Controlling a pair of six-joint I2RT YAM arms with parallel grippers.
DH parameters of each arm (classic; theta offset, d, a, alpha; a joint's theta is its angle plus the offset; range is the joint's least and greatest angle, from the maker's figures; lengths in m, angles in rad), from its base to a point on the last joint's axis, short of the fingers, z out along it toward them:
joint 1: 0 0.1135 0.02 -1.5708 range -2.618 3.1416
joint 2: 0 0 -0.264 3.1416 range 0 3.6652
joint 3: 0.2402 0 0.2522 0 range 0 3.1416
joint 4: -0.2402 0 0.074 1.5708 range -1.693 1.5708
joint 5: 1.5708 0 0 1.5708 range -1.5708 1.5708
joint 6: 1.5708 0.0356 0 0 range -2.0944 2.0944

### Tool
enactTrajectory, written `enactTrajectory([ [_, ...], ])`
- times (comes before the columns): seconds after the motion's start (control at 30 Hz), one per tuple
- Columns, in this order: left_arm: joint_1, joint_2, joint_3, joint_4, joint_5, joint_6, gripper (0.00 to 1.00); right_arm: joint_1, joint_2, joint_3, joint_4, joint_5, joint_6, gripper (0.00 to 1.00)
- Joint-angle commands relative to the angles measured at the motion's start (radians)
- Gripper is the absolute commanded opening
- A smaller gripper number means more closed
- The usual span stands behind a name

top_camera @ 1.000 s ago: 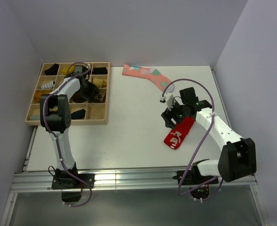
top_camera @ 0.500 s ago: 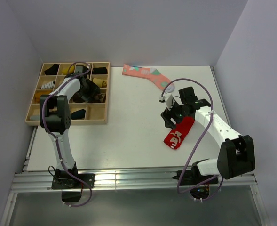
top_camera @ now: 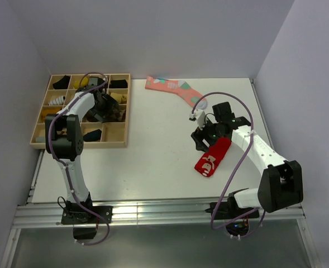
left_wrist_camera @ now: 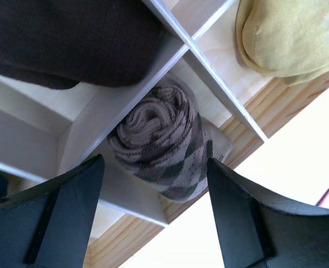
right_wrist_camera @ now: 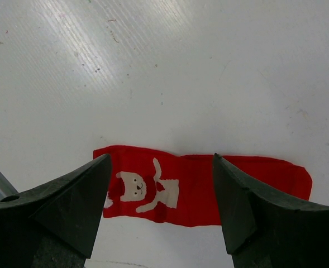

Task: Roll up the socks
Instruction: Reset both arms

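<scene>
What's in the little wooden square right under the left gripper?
A rolled-up brown checked sock sits in that square of the wooden tray. The floor beneath it is hidden.

Robot lab: walled-in test table (top_camera: 153, 167)

Left arm (top_camera: 77, 106): base at the near edge, upper link upright, forearm stretched away toward the far left, wrist tipped downward.
Left pincer (left_wrist_camera: 154, 167): jaws wide apart, nothing clamped between them.
Right arm (top_camera: 259, 151): base at the near right, forearm angled inward toward the middle.
Right pincer (right_wrist_camera: 161, 162): pointing down, jaws spread wide, gripping nothing.
</scene>
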Motion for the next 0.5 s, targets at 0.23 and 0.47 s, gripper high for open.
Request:
enactTrajectory([
  [0.23,0.000,-0.108,0.000,-0.039,-0.039,0.038,0.80,-0.007,-0.002,0.063,-0.020,-0.006,-0.012,0.79],
  [0.47,-0.009,-0.206,-0.037,-0.039,-0.058,0.067,0.85,-0.007,-0.007,0.068,-0.003,-0.010,0.011,0.80],
])
